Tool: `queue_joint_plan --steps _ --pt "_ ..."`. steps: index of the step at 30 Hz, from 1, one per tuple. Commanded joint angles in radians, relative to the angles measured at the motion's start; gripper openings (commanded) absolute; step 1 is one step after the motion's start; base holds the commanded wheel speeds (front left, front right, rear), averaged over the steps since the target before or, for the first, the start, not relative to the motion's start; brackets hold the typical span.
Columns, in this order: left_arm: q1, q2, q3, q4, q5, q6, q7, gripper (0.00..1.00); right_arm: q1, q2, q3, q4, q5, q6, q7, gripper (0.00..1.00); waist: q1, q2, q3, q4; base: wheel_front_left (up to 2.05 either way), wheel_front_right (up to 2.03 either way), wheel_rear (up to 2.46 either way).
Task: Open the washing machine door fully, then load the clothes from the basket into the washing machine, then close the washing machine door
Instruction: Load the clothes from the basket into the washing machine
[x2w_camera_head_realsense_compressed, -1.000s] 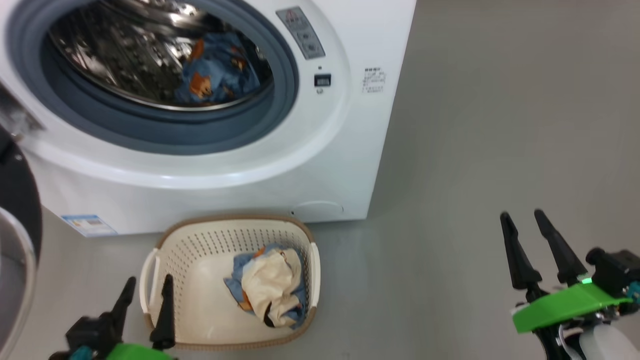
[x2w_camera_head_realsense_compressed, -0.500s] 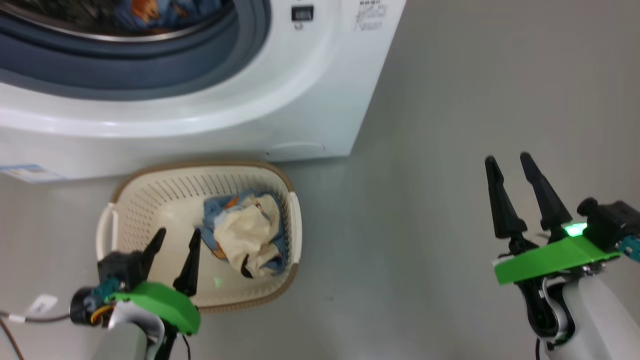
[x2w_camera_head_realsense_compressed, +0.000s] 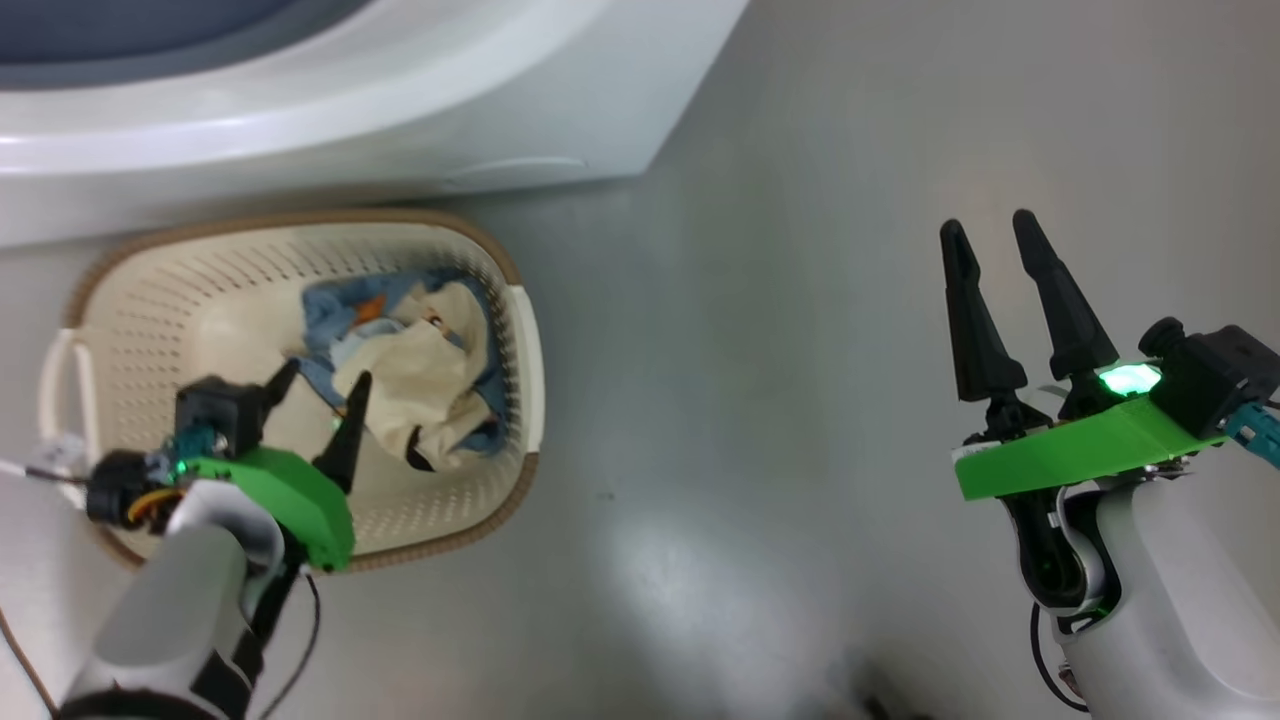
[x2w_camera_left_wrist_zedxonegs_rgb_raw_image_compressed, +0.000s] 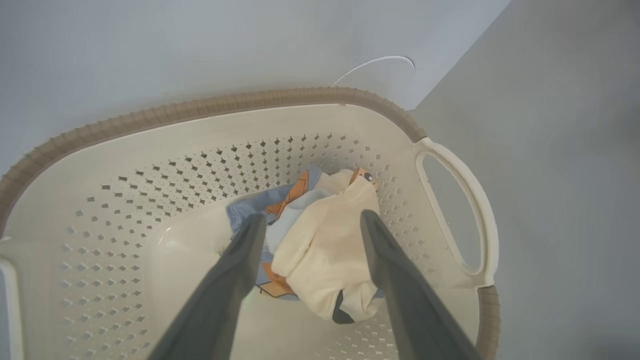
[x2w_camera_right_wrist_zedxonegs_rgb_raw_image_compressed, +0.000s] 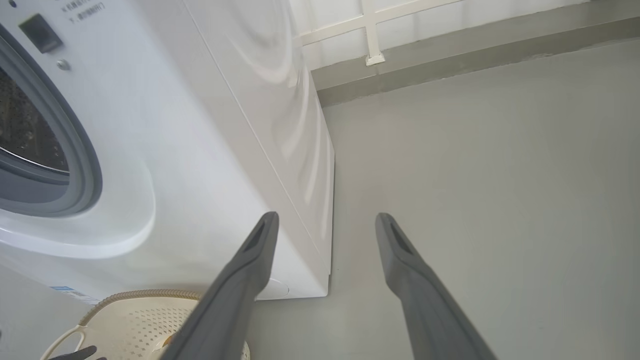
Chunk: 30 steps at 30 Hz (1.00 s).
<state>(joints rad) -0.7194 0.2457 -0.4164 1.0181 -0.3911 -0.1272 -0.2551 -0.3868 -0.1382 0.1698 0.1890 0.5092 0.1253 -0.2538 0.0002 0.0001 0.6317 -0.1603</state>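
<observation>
CHANGE: left gripper (x2w_camera_head_realsense_compressed: 326, 372) brought from near rim to over basket (x2w_camera_head_realsense_compressed: 300, 216), spread wide, empty | clothes (x2w_camera_head_realsense_compressed: 410, 380) in basket's right half, just below it | right gripper (x2w_camera_head_realsense_compressed: 986, 220) spread, empty, well right of basket | NEXT: pick likely

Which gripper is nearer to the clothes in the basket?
Left. The left gripper hovers over the basket, close above the clothes; the right gripper is far aside, over the floor.

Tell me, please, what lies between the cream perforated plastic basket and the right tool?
Bare grey floor separates that basket from the right tool, in the head view.
</observation>
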Motion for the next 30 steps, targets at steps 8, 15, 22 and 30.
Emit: queue_joint_plan --steps 8,15,22,30 --pt "-0.147 0.096 -0.138 0.078 -0.105 -0.003 0.057 1.00 -0.035 0.020 0.038 -0.041 0.007 0.005 -0.008 1.00 -0.0002 -0.0001 0.166 -0.082 0.00 0.00 0.00" --pt "-0.229 0.153 -0.238 0.098 -0.182 -0.003 0.113 1.00 -0.059 0.035 0.055 -0.058 0.009 0.005 -0.008 1.00 -0.0002 -0.0001 0.218 -0.104 0.00 0.00 0.00" --pt "-0.273 0.184 -0.327 0.091 -0.264 -0.003 0.164 1.00 -0.069 0.046 0.073 -0.067 0.010 0.005 -0.008 1.00 -0.0002 -0.0001 0.246 -0.123 0.00 0.00 0.00" --pt "-0.286 0.212 -0.442 0.028 -0.389 -0.003 0.205 1.00 -0.070 0.055 0.084 -0.071 0.014 0.005 -0.008 1.00 -0.0002 -0.0001 0.258 -0.142 0.00 0.00 0.00"
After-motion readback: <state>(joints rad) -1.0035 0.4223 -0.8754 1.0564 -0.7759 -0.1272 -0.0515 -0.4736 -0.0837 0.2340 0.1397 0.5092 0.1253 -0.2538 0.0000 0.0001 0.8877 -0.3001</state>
